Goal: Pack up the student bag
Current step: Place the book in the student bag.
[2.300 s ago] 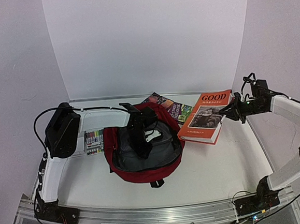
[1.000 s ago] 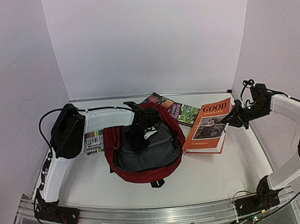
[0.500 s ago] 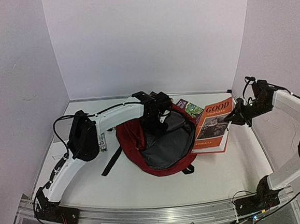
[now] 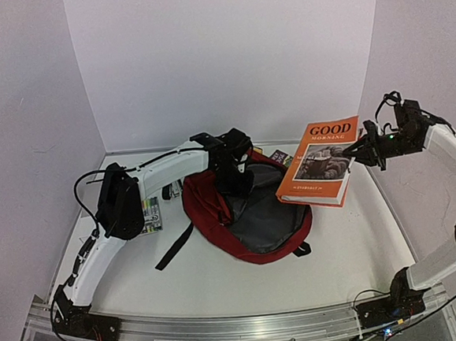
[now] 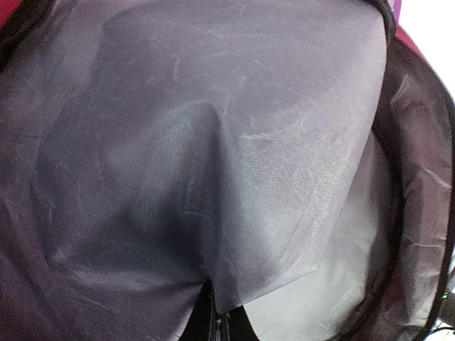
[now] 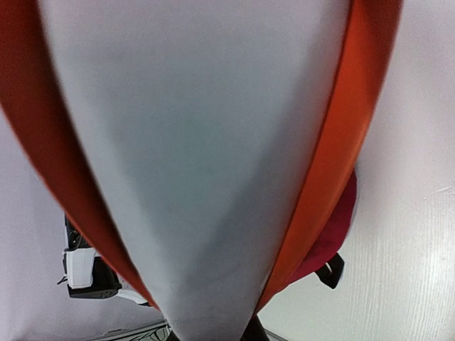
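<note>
hovering just right of the student bag (image 4: 255,216), the book (image 4: 319,163), clenched in the right gripper (image 4: 354,151), points lengthwise toward its mouth; the left gripper (image 4: 232,174) seemingly pinches the lining (image 5: 213,177).

The white table (image 4: 221,285) carries a dark red fabric backpack (image 4: 204,212) near its middle, lying with the mouth open and its black strap (image 4: 173,248) trailing across the surface to the left. Just left of it lies a flat pack of coloured markers (image 4: 151,214). Behind it shows the corner of a colourful-covered paperback (image 4: 279,158), mostly hidden.
</note>
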Controlling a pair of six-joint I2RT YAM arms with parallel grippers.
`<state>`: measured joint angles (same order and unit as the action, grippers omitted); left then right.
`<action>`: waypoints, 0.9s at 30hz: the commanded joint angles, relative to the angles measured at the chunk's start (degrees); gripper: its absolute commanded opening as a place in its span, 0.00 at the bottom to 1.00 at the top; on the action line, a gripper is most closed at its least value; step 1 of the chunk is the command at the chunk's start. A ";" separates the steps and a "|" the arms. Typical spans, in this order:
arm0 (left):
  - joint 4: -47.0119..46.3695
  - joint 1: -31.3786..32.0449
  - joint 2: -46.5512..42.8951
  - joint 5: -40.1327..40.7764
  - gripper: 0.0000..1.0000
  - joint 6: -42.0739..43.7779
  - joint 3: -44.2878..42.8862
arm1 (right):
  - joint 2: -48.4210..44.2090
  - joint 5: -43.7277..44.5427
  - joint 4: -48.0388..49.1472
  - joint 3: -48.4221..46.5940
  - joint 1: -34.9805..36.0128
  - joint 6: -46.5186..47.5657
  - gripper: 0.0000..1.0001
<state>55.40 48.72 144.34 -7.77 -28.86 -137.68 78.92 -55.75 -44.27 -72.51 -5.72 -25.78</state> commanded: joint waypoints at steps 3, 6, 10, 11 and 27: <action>-3.44 -0.70 -4.64 -1.64 0.00 -1.88 -5.42 | -2.14 -5.54 3.73 -0.34 2.65 -2.20 0.00; -6.29 -1.71 -6.84 -3.88 0.00 -3.69 -3.93 | -0.77 -4.95 3.73 2.69 9.43 1.82 0.00; -8.93 -2.30 -9.14 -5.32 0.00 -1.78 -2.93 | 1.67 -5.12 3.28 7.68 12.55 8.58 0.00; -8.67 -2.30 -9.57 -5.13 0.00 -1.09 -2.93 | 2.46 -5.24 2.70 8.23 12.57 10.16 0.00; -13.54 -1.80 -21.23 -10.25 0.00 9.58 12.37 | 21.80 -16.98 -5.41 1.27 12.63 20.78 0.00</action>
<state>46.33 46.52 128.74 -14.57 -22.99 -126.20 99.85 -65.66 -48.10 -64.99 7.05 -7.14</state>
